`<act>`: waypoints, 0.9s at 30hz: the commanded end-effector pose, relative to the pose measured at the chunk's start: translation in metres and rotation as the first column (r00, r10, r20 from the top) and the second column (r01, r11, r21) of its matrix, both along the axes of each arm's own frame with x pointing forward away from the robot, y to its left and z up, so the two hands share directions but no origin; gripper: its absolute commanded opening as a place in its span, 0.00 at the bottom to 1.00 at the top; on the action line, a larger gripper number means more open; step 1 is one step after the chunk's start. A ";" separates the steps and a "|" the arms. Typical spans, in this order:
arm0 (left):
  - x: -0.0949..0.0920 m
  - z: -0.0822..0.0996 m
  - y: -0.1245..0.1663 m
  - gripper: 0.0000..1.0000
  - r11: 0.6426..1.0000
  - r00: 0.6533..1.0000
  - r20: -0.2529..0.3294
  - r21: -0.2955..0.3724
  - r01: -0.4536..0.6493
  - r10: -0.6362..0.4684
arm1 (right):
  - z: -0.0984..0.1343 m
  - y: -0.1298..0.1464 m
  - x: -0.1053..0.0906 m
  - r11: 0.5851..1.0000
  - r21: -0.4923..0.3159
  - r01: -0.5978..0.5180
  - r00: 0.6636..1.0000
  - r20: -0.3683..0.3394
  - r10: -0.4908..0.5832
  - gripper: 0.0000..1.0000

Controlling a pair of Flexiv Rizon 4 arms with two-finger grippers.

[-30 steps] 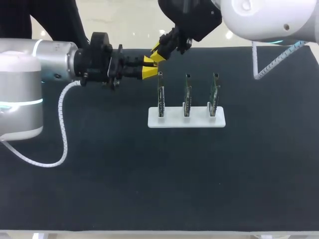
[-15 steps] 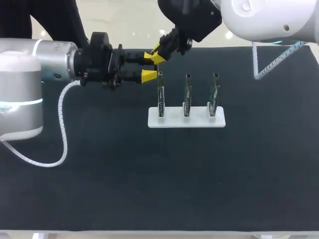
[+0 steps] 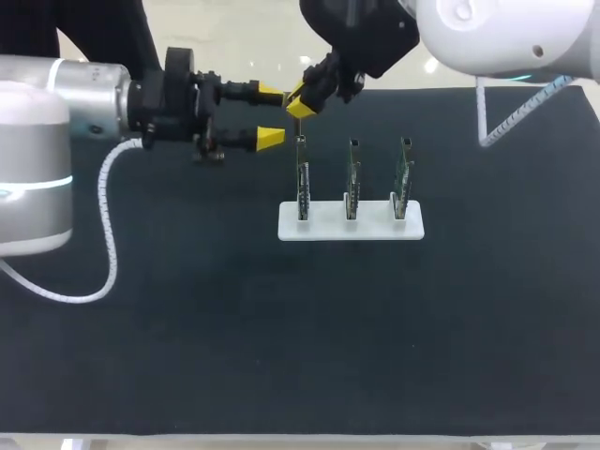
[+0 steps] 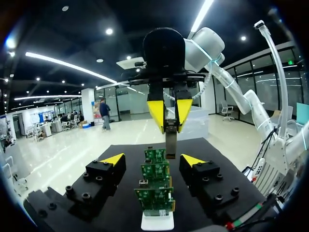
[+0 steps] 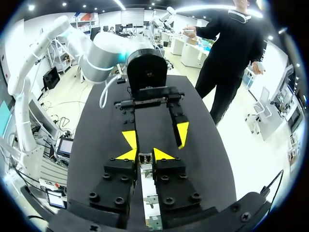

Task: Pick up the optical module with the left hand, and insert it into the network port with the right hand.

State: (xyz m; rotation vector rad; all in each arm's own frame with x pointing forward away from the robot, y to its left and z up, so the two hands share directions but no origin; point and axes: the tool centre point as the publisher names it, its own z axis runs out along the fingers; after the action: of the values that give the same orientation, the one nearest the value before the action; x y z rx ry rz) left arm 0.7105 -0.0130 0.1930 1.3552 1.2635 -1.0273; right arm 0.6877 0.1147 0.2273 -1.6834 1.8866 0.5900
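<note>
Here, the right arm's jaws grip a slim grey metal optical module point(image 4: 170, 140) above three upright green circuit boards point(image 3: 352, 178) slotted in a white plastic rack point(image 3: 412, 228). The left arm's jaws gape empty beside it. Risk: the thin, smooth module may tilt or slip between the yellow pads point(image 4: 155, 113), miss the network port (too small to make out), jam, and tip the light rack on the matte black bench point(image 3: 281, 337).
</note>
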 end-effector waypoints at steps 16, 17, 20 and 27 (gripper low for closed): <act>0.012 -0.012 0.109 1.00 0.933 0.981 0.043 0.321 0.164 -0.187 | -0.004 -0.008 0.009 1.000 -0.008 -0.026 1.000 0.002 0.026 0.00; 0.014 -0.013 0.112 1.00 0.925 0.982 0.034 0.344 0.162 -0.184 | -0.004 -0.008 0.009 1.000 -0.009 -0.027 1.000 0.003 0.027 0.00; 0.015 -0.014 0.117 1.00 0.910 0.983 0.015 0.380 0.162 -0.182 | -0.005 -0.008 0.010 0.999 -0.012 -0.030 1.000 0.005 0.030 0.00; 0.015 -0.014 0.121 1.00 0.906 0.982 0.001 0.388 0.172 -0.186 | -0.005 -0.009 0.010 0.999 -0.015 -0.034 0.999 0.005 0.034 0.00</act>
State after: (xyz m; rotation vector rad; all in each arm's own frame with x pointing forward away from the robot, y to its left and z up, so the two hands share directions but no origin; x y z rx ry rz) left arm 0.7213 0.1080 0.1787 1.7924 1.3864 -0.8758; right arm 0.6960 0.1055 0.2219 -1.7274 1.8641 0.5847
